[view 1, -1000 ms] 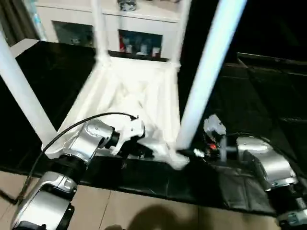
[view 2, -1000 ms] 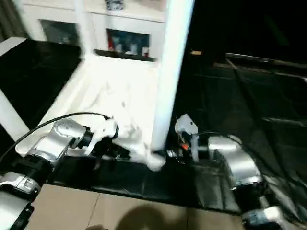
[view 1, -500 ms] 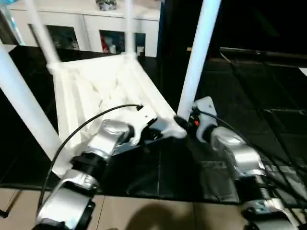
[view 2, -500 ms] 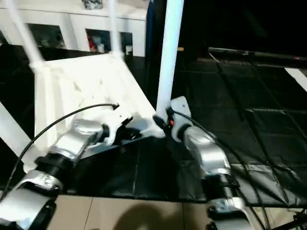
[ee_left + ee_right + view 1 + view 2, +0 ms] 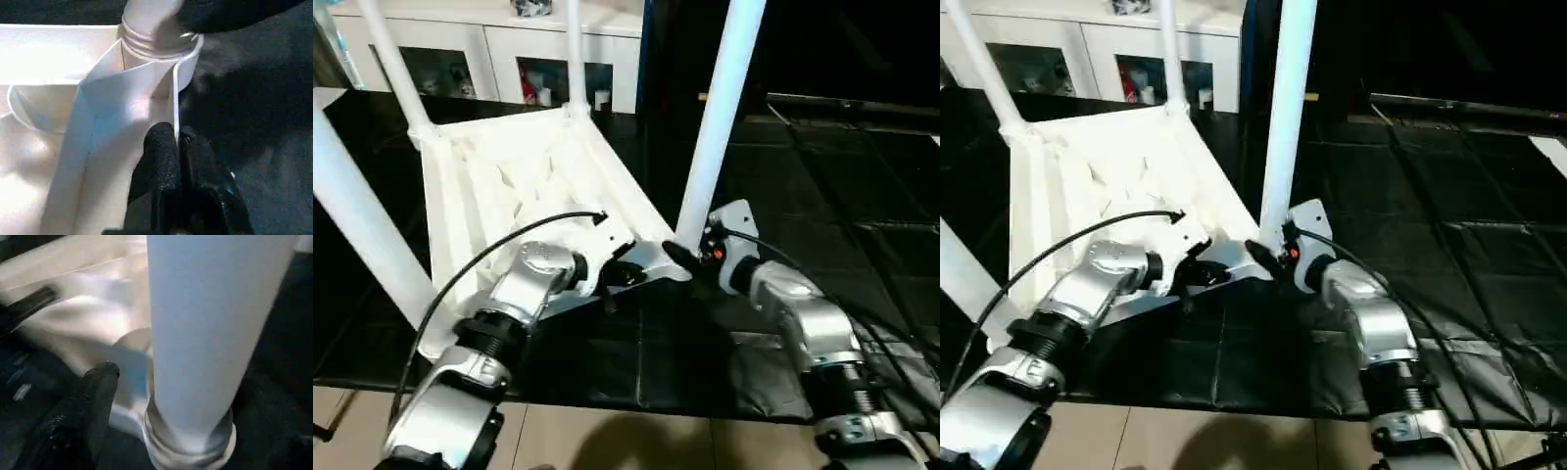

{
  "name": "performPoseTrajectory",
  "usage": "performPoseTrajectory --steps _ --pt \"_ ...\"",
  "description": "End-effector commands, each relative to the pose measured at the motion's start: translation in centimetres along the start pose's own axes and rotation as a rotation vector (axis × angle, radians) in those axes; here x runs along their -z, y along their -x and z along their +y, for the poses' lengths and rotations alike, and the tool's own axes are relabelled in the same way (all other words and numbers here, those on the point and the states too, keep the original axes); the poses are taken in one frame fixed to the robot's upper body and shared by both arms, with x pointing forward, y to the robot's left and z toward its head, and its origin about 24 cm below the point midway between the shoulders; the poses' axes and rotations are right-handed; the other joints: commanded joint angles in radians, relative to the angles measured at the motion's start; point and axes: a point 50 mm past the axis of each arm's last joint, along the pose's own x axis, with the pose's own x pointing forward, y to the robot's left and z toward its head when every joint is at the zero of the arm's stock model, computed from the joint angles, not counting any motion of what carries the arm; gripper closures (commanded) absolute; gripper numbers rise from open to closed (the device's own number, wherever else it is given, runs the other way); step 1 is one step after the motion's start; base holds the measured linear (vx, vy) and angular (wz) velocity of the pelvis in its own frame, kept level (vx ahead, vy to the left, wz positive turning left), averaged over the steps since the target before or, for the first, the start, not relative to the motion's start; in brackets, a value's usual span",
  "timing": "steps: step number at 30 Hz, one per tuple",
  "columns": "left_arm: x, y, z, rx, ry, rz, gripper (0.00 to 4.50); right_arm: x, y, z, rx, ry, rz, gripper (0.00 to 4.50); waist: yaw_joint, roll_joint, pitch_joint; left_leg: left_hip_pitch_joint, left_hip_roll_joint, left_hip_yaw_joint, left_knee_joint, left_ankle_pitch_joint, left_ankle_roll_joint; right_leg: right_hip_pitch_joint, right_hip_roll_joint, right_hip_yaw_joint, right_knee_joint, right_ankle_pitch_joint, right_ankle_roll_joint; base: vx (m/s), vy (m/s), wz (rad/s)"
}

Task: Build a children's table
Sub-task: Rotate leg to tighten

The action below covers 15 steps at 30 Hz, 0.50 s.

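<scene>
One white children's table (image 5: pixel 524 181) lies upside down on a black mat (image 5: pixel 822 176) at centre left of the frame, its ribbed underside facing up and four tube legs rising from its corner sockets. All four legs run out past the frame's top or left edge: the far left leg (image 5: pixel 393 69), the far right leg (image 5: pixel 573 54), the near right leg (image 5: pixel 717 117) and the near left leg (image 5: pixel 357 220).

The left tool (image 5: pixel 177 147) is pinched tight on the thin rim wall of the table beside the near right socket. The right tool (image 5: pixel 680 257) sits at the foot of the near right leg with its jaws parted; one black finger (image 5: pixel 95 391) stands just beside the leg's base collar, gripping nothing, and the second finger is hidden.

A white cabinet (image 5: pixel 499 59) with glass doors crosses the upper left, its top cut off. Bare mat stretches to the right of the table, and pale floor (image 5: pixel 636 441) lines the bottom edge.
</scene>
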Motion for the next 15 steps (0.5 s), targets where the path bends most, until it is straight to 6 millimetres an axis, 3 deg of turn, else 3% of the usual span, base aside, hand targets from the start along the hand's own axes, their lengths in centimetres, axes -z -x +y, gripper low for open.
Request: performPoseTrajectory --steps 1,6,15 --pt "-0.3 0.0 -1.0 0.114 -0.039 -0.059 4.50 -0.8 0.4 1.0 -0.165 0.050 -0.041 0.46 0.008 -0.005 -0.060 0.008 0.047 -0.019 -0.048 -0.073 0.095 0.050 -0.088 0.051 -0.063 0.158 -0.242 0.000 0.000 0.00" --pt "0.7 1.2 -1.6 0.224 -0.084 -0.026 4.50 -0.5 2.0 0.7 -0.321 0.070 0.007 0.03 0.018 -0.003 -0.058 0.012 0.051 -0.017 -0.048 -0.096 0.101 0.045 -0.089 0.049 -0.063 0.133 -0.262 0.000 0.000 0.00" --pt "1.5 2.3 -2.7 0.413 -0.167 0.051 4.50 -0.6 4.0 0.2 -0.547 0.124 0.074 0.03 0.047 -0.010 -0.058 0.014 0.055 -0.011 -0.043 -0.089 0.098 0.038 -0.090 0.047 -0.058 0.104 -0.259 0.000 0.000 0.00"
